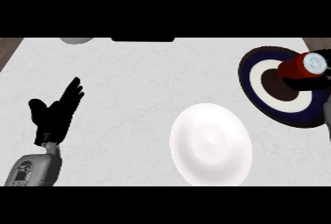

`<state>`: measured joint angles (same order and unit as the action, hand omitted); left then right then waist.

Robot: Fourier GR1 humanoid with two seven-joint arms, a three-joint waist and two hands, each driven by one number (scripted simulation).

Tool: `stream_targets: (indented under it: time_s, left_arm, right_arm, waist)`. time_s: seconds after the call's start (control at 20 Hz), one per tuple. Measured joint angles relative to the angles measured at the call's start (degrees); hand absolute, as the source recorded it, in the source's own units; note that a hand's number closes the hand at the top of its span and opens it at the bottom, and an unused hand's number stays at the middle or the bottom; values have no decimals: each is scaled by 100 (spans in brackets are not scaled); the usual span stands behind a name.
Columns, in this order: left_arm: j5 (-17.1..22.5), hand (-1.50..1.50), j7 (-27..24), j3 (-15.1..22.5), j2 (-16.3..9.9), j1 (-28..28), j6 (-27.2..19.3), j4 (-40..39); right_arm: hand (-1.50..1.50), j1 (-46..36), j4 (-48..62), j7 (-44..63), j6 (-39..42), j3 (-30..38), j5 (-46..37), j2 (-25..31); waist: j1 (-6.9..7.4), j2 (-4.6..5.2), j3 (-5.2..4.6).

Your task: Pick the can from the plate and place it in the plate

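The left hand [55, 111] shows at the view's left, well apart from the white plate [210, 144], fingers straight and pointing up, holding nothing, its grey forearm [33, 168] below it. The white plate lies on the pale counter [129, 70] and has nothing on it. Up and to the right of the white plate lies a dark blue plate [284, 94] with a white ring and brown middle. The red can [304, 66] is at that plate's upper part. Black fingers of the right hand [310, 83] appear curled under the can at the edge.
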<state>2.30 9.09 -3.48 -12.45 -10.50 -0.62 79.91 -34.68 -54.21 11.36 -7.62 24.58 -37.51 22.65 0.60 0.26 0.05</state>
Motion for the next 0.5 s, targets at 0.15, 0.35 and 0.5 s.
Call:
stream_targets:
  time_s: [0.15,0.35,0.5]
  left_arm:
    - [-47,0,82,13,39,-51,-45,15]
    - [3,0,5,-44,0,99,59,71]
    - [3,0,59,-54,9,65,46,96]
  right_arm:
    - [-150,-131,598,-550,142,60,223,117]
    - [-150,-203,1055,-1469,-51,260,470,323]
    - [-150,-245,937,-2100,-148,460,797,339]
  waist:
    - [12,2,0]
    - [23,4,5]
    - [-2,-10,4]
